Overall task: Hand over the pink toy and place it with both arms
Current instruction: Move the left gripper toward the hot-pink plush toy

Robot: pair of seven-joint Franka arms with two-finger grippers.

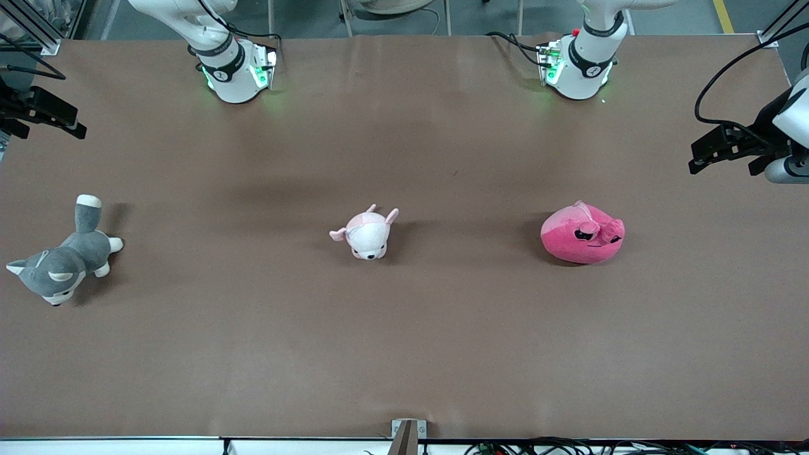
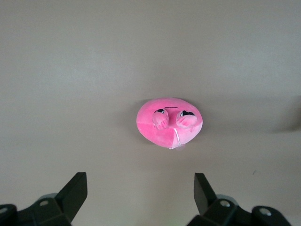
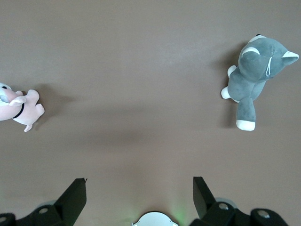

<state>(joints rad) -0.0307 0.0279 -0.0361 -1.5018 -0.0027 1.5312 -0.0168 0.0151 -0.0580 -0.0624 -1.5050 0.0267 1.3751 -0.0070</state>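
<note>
Front view: the pink toy (image 1: 583,234) lies on the brown table (image 1: 404,354) toward the left arm's end, well clear of every table edge, with bare cloth all round it. A pale pink puppy plush (image 1: 365,234) sits mid-table, well apart from it, and a grey husky plush (image 1: 60,262) lies close to the table's edge at the right arm's end. The left gripper (image 1: 720,150) hangs over the table's edge at its own end, the right gripper (image 1: 54,117) over the edge at its end; both are raised and empty.

Left wrist view: the left gripper's fingers (image 2: 75,190) stand wide apart above bare cloth, the pink toy lying clear of them.

Right wrist view: the right gripper's fingers (image 3: 75,193) are spread wide, with open cloth between the puppy and the husky.
</note>
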